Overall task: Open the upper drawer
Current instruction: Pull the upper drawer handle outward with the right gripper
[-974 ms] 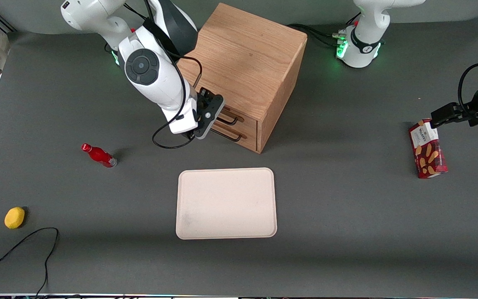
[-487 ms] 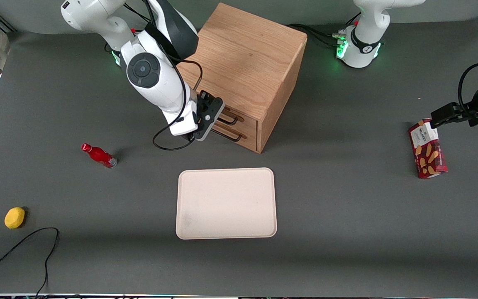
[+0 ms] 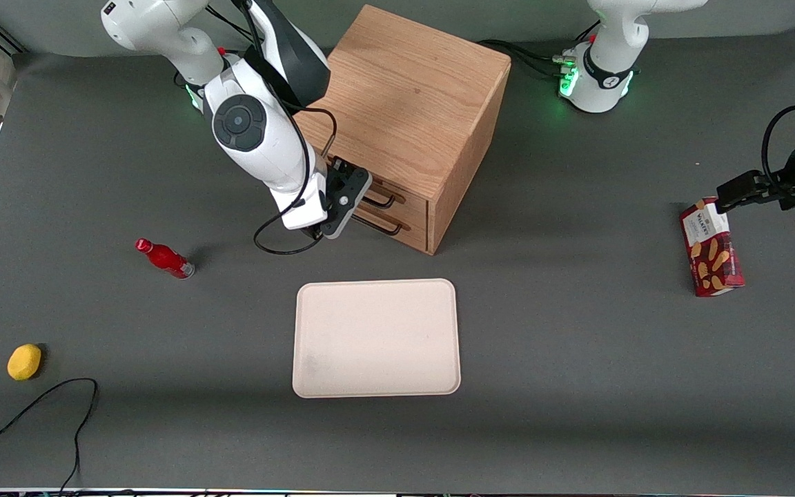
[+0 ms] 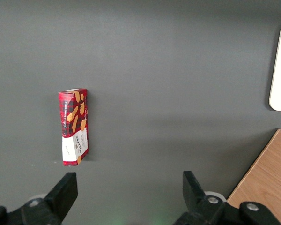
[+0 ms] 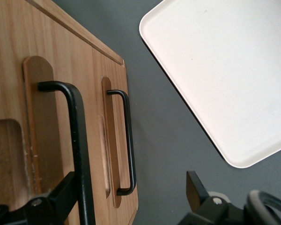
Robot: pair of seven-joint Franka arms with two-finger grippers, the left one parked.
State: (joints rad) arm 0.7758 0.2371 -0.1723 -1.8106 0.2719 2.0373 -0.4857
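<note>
The oak cabinet [image 3: 404, 103] stands at the back of the table, both drawers shut. The upper drawer [image 3: 406, 196] has a flat oak front and a thin black bar handle [image 3: 384, 201]; the matching bottom drawer [image 3: 411, 231] sits under it. My right gripper [image 3: 358, 200] is open, right in front of the upper drawer. In the right wrist view the gripper [image 5: 129, 194] straddles the upper handle [image 5: 77, 140], which runs close beside one finger [image 5: 61, 197]. The bottom drawer's handle [image 5: 127, 140] lies farther off. Nothing is gripped.
A pale tray [image 3: 375, 338] lies on the table nearer the front camera than the cabinet. A red bottle [image 3: 164, 258] and a yellow lemon [image 3: 24, 362] lie toward the working arm's end. A red biscuit box [image 3: 710, 247] lies toward the parked arm's end.
My right arm has shifted a little, and the gripper has edged slightly lower along the cabinet's front. The drawers have not moved.
</note>
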